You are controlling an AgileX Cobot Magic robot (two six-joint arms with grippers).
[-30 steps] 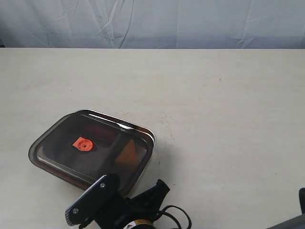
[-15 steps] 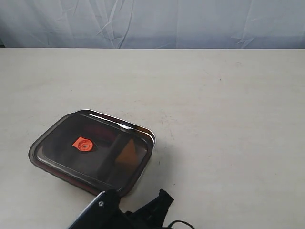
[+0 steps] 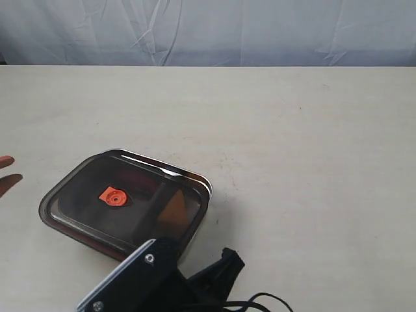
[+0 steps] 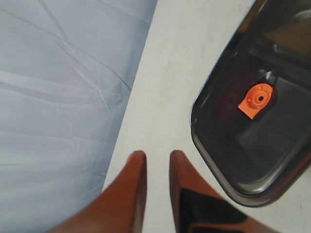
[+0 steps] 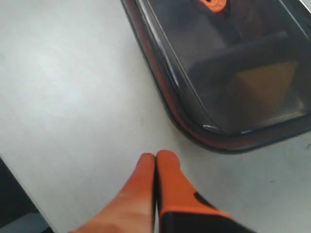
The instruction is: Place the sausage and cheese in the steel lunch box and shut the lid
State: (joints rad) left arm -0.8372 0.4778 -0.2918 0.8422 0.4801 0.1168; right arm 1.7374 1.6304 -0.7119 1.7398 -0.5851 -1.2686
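Since the earlier frame, orange fingertips have been brought into the exterior view at its left edge. The dark arm at the near edge has been shifted and now bulks larger beside the steel lunch box, while box and lid have been left undisturbed. The lid is seen seated over the box, its orange valve uppermost. Through it the cheese can be made out in one compartment, and a reddish blur by the valve is judged to be the sausage. The task is therefore judged done or nearly so, only the seal being unconfirmed. The left hand is held narrowly parted and empty over the bare counter, beside the box. The right hand is pressed fully together with nothing gripped, near the box's edge but apart from it.
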